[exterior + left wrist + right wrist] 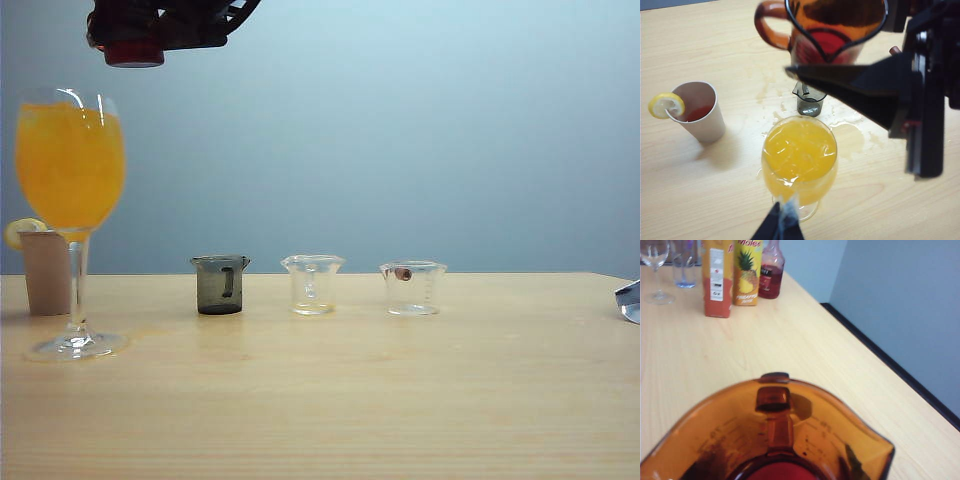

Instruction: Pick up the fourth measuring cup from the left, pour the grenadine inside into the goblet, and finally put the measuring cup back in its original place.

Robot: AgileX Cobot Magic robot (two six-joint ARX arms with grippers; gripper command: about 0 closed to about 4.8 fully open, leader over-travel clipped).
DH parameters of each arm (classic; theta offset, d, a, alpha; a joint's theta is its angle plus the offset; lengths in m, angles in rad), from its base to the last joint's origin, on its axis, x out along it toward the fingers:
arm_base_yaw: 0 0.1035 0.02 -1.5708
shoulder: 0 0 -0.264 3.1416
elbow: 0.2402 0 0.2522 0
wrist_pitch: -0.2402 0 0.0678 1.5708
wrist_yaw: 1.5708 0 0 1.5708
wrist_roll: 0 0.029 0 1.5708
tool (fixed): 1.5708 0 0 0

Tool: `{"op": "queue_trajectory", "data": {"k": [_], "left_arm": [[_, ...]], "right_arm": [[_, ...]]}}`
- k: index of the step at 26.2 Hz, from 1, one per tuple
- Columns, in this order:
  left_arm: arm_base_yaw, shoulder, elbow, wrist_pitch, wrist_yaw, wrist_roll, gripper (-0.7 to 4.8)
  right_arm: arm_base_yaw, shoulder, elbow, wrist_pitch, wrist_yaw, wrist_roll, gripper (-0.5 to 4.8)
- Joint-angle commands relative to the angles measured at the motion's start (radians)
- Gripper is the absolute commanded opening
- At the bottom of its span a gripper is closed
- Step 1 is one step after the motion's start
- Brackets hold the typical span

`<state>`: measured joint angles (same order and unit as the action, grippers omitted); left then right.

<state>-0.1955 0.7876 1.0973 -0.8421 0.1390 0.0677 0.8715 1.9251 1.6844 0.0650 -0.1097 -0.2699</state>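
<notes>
Right gripper (150, 30) first: its jaws are clamped on the fourth measuring cup (835, 30), hoisted high at the upper left of the exterior view, right over the goblet (77, 290). This arm has reached across the middle, and 1 black finger crosses in front of the amber cup. The spout faces the left wrist camera, and the grenadine (782, 472) sits red in the cup's bottom. Moulded scale marks line the cup's inside wall, too small to read.

Left gripper (780, 227): only dark tips show just above the goblet's foot, and they are shut on nothing.

The goblet brims with orange juice (800, 147), upright on the wooden table (400, 400).

Beside it stands a beige tumbler (697, 112) with a lemon slice (665, 104) on its rim. A wet patch (850, 137) glistens near the goblet.

In the row: 1 smoky grey cup (220, 285) and 2 clear cups (312, 285) (413, 288).

Far back, the pineapple carton (747, 272) reads something like "Moles", cut off above. An orange carton (717, 277) and a red bottle (771, 270) flank it, labels unreadable.
</notes>
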Motion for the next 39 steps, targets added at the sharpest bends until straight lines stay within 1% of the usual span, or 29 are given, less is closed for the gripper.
{"op": "queue_trajectory", "data": {"k": [1, 14, 15, 17, 22, 28, 39], "left_arm": [[-0.001, -0.002, 0.005, 0.006, 0.004, 0.003, -0.04], [-0.001, -0.002, 0.005, 0.006, 0.004, 0.004, -0.04], [-0.001, -0.002, 0.005, 0.006, 0.004, 0.003, -0.04], [-0.001, -0.002, 0.005, 0.006, 0.004, 0.003, -0.04], [-0.001, -0.002, 0.005, 0.006, 0.003, 0.003, -0.04], [-0.001, -0.002, 0.005, 0.006, 0.004, 0.003, -0.04], [-0.001, -0.002, 0.005, 0.006, 0.004, 0.003, -0.04]], "right_arm": [[-0.008, 0.003, 0.007, 0.05, 0.003, -0.02, 2.42], [-0.015, 0.01, 0.007, 0.061, 0.002, -0.034, 2.42], [-0.015, 0.01, 0.007, 0.061, 0.001, -0.051, 2.42], [-0.015, 0.01, 0.007, 0.075, -0.009, -0.127, 2.41], [-0.014, 0.01, 0.007, 0.078, -0.023, -0.163, 2.41], [-0.006, 0.01, 0.007, 0.077, -0.023, -0.265, 2.41], [-0.002, 0.01, 0.007, 0.084, -0.023, -0.389, 2.41]]}}
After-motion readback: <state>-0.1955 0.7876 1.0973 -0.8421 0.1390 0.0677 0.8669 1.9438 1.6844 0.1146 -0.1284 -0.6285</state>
